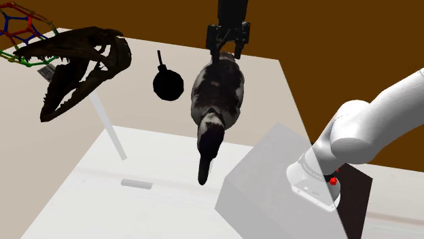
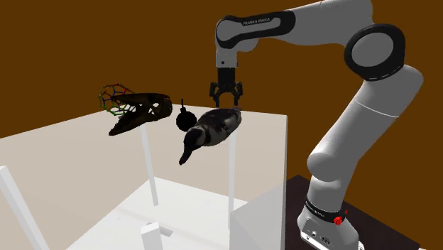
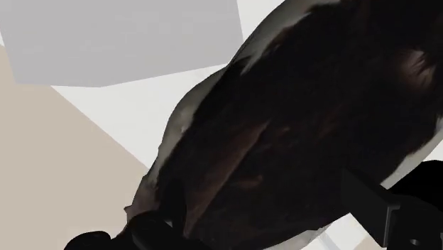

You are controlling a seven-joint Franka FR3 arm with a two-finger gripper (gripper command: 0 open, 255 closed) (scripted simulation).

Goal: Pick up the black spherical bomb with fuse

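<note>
The end effector (image 1: 227, 54) has its fingers spread, straddling the tail end of the dark duck figure (image 1: 217, 102); contact cannot be determined. The black round bomb (image 1: 168, 84), fuse upward, is just beside the duck, between it and the dark skull (image 1: 81, 64). The arm (image 2: 259, 23) is lettered FRANKA EMIKA.

The white arm (image 2: 355, 121) rises steeply from its base, bends at a high dark-jointed elbow, and reaches across level at shoulder height before its last links turn straight down at the wrist. The black hand (image 2: 226, 104) hangs vertically below that wrist, pointing downward. Its two fingers (image 3: 397, 213) stand spread well apart and do not meet.
</note>
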